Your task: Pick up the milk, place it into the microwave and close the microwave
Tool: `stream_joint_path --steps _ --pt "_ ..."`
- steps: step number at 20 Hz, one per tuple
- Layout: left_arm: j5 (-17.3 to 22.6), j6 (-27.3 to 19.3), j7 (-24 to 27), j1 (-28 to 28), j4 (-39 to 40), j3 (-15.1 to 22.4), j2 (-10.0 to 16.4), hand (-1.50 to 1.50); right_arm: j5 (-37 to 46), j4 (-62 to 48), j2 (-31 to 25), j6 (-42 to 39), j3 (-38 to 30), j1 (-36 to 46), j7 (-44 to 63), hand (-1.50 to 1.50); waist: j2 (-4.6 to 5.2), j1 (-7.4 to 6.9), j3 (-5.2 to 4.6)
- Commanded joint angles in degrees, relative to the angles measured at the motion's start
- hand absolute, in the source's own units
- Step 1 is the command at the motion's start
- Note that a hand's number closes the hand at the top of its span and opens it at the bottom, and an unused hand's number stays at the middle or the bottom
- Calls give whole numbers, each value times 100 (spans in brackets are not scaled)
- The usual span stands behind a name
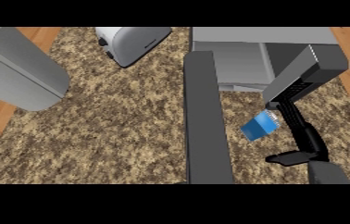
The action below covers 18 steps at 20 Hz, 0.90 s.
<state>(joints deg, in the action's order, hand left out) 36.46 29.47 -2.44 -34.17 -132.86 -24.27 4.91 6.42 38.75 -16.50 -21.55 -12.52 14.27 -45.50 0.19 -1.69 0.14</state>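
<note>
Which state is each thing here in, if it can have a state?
microwave door, swung open.
milk, upright, outside the microwave, between the right hand's open fingers.
right hand, open, not gripping the milk.
toaster, lever position not visible.

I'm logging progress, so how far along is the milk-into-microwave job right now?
Done: the microwave door stands open. Not yet in hand: the milk stands between the right hand's open fingers, just outside the microwave. Left: pick it up, put it inside and close the door.
</note>
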Motion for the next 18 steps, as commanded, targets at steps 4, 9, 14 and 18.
stream_joint_path --steps 4,9,14,18 --pt "440 148 -61 -283 -544 -10 -132 -150 254 -1330 0 -115 85 387 -1315 -150 22 -54 12" --pt "440 132 -27 -114 -350 -121 -25 -150 91 -1575 -59 -524 85 642 -1325 -150 17 3 8" --pt "287 434 142 -347 -292 22 -234 -150 28 -1942 247 -428 98 933 -1367 150 40 -125 18" --pt "598 288 -56 -269 -260 -79 10 -150 84 -1924 374 -553 265 973 -1585 150 38 -55 17"
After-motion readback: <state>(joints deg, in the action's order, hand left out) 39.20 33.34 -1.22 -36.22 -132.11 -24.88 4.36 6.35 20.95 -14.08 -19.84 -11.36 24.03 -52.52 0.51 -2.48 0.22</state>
